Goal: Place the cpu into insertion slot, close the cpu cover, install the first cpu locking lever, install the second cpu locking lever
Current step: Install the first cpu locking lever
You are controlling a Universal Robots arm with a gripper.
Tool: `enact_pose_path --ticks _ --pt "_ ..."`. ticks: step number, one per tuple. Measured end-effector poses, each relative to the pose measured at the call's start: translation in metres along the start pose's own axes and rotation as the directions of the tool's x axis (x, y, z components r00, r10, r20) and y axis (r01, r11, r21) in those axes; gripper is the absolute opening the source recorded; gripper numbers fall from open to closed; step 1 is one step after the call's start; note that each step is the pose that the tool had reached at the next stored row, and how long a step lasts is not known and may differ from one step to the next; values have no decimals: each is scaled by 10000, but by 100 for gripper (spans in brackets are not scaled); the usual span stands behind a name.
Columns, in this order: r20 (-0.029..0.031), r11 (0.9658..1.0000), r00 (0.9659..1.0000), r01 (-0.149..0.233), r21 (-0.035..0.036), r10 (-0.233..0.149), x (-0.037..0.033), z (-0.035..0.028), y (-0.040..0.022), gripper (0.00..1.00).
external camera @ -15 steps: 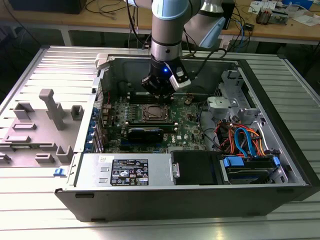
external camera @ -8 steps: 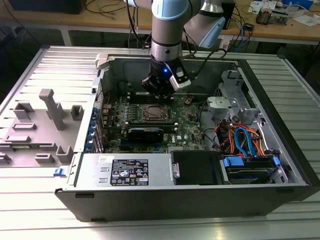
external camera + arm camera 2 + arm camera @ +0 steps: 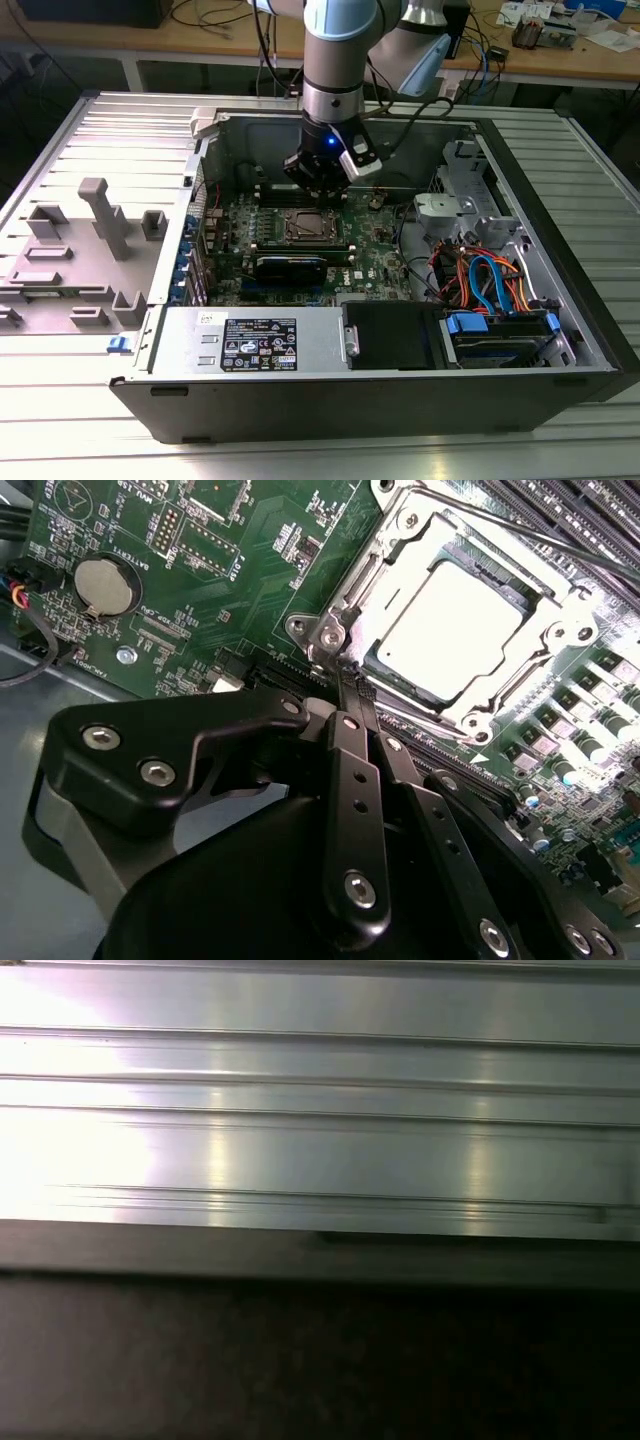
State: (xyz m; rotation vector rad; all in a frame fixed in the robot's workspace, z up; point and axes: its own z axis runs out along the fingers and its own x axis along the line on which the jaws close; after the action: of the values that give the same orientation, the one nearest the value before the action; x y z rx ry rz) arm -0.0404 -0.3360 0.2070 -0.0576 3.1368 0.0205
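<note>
In the second wrist view the cpu lies flat in the insertion slot, its silvery top facing up. The cpu cover is down around it as a metal frame. A thin locking lever runs slanted past the far side of the socket. My gripper has its black fingers pressed together, tips at the socket's corner by a screw boss, with nothing seen between them. In the exterior view the gripper hangs just behind the insertion slot on the green motherboard.
The open computer case walls in the board. A long black card lies in front of the socket, a labelled metal box nearer still, and cables to the exterior view's right. Grey fixtures stand on the ribbed table.
</note>
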Motion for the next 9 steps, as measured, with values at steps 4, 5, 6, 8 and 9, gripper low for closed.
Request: enact_pose_path --ticks 4,5,6,8,9 --pt "-1 10000 10000 -3 6 3 -7 0 0 11" --pt "-1 10000 10000 -3 5 3 -7 0 0 11" --pt "-1 10000 10000 -2 5 2 -7 0 0 11" --pt "0 10000 10000 -4 5 4 -2 1 0 11" --pt "0 10000 10000 -4 3 4 7 2 -1 11"
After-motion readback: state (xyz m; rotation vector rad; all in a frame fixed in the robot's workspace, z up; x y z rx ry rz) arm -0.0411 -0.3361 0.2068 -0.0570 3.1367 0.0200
